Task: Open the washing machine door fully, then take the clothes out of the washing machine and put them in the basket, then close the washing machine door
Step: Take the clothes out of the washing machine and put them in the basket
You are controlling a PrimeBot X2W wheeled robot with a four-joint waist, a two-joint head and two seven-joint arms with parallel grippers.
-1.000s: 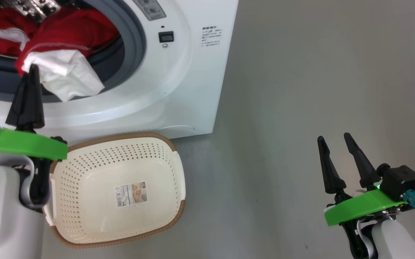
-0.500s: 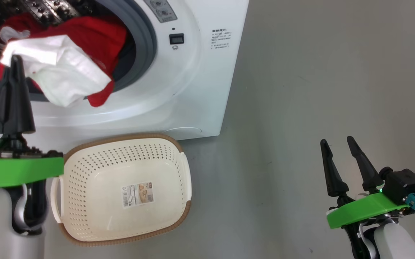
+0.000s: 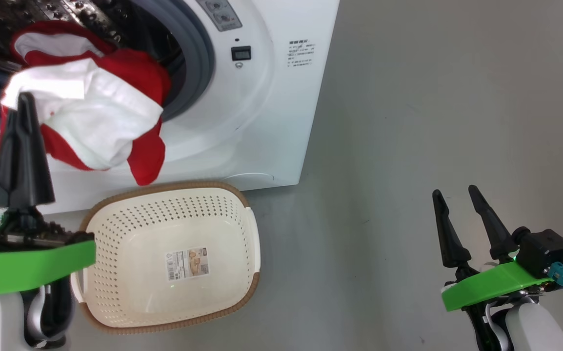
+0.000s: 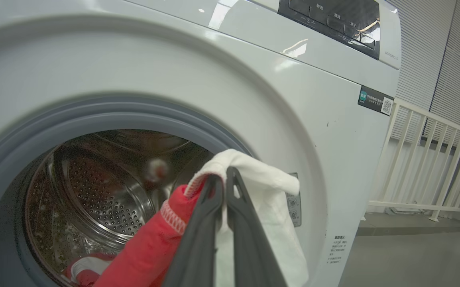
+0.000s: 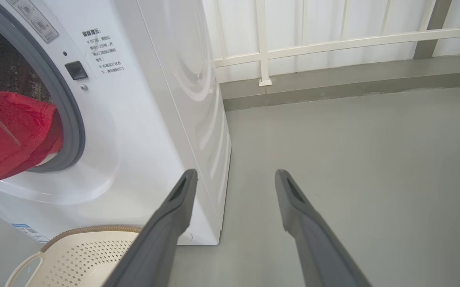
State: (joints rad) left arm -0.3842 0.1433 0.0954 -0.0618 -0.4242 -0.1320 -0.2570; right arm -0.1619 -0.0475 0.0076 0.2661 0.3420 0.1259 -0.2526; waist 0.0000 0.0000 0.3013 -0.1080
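Observation:
Red and white clothes (image 3: 91,117) hang out of the washing machine (image 3: 262,107) mouth, just above the basket (image 3: 169,258) on the floor. My left gripper (image 3: 23,100) is shut on the clothes (image 4: 254,191) at their white edge, in front of the drum opening. More red fabric (image 4: 90,271) lies low inside the steel drum (image 4: 94,191). The basket holds nothing but its paper label. My right gripper (image 3: 452,192) stands open over the bare floor at the lower right, well away from the machine. The door is out of view.
Grey floor (image 3: 432,97) stretches to the right of the machine. A white railing (image 5: 333,40) and a low grey kerb run behind it. The basket rim (image 5: 90,230) sits close against the machine's front.
My left gripper has drawn the clothes further out of the drum, so the red and white fabric now hangs lower over the machine's front. The head camera shifted slightly. The right arm stayed still.

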